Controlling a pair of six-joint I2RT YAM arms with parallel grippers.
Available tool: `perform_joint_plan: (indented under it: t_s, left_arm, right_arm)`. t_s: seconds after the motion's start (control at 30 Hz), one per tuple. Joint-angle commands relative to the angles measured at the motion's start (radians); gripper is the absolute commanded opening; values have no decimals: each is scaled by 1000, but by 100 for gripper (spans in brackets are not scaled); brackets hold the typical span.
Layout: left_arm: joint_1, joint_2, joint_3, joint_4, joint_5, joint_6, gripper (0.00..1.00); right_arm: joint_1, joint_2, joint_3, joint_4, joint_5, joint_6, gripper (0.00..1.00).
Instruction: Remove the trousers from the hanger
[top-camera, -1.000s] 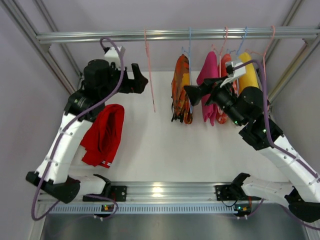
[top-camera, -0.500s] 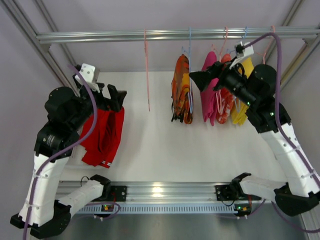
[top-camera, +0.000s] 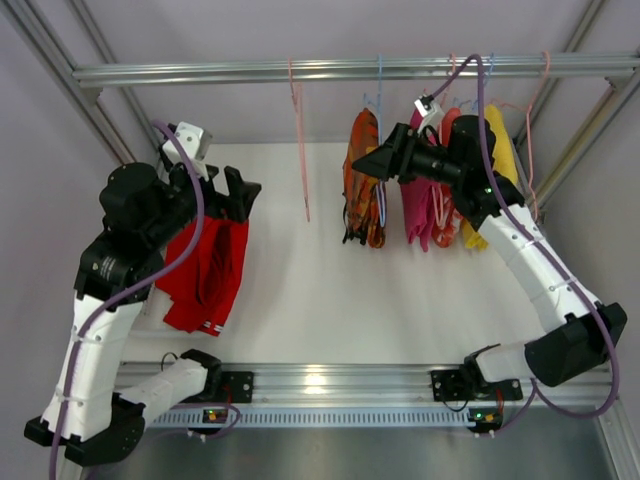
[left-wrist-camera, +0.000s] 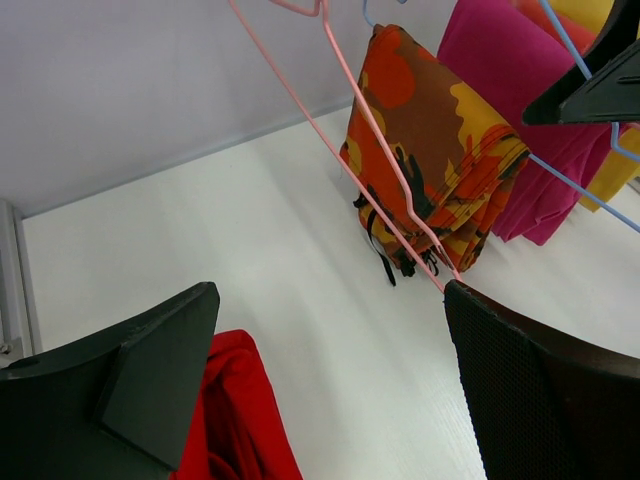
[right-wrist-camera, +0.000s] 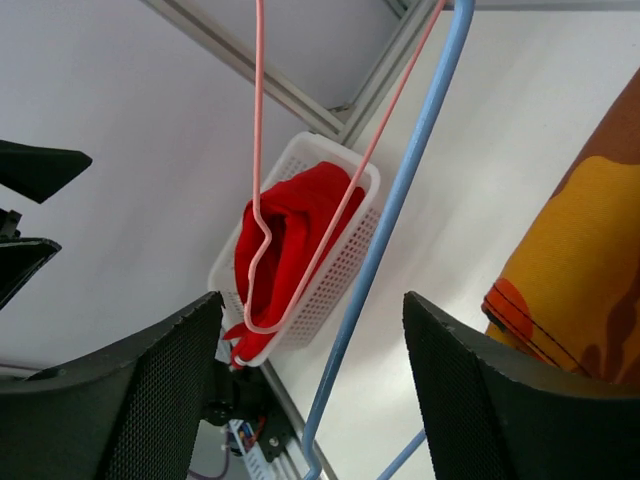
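Soft, light and floppy (they should slide off easily), the orange patterned trousers (top-camera: 362, 180) hang folded over the blue hanger (right-wrist-camera: 400, 190), best pinched at the thick fold, with the right gripper (top-camera: 378, 163) spread-fingered beside them and the left gripper (top-camera: 240, 190) spread wide near the red trousers (top-camera: 208, 270) in the basket (right-wrist-camera: 345, 255).

No text, label, brand, number or sign is legible in any of the three views. A white strip (top-camera: 210, 327) lies on the near hem of the red trousers (top-camera: 205, 270) at the left; it is too small to tell whether it bears print. The two small boards (top-camera: 487, 415) on the near rail show lit dots only, with no readable characters.
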Motion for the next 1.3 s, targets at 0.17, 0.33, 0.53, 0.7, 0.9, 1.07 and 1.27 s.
perform_joint_plan:
  t_s: [0.17,0.33,0.53,0.7,0.9,1.07,1.27]
  left_arm:
    - [4,-2,26,27,13,0,99]
    - [4,5,25,30,13,2,99]
    - [4,10,16,38,2,-11,99]
    - [6,-1,-15,65,-13,-58,99]
    - [4,-21,-61,118,-8,-94,99]
    - [6,-24,-70,134,22,-97,99]
    - [4,-2,-60,157,146,-75,99]
  right_arm:
    - [-12,12,-88,319,-100,196,58]
    - [-15,12,-90,355,-102,213,46]
    - [-28,7,-70,369,-108,227,5]
    - [-37,-10,-33,382,-125,248,0]
    - [-37,-54,-16,424,-134,289,0]
    - [-35,-94,-15,438,-137,317,0]
    - [-35,-166,-53,439,-137,337,0]
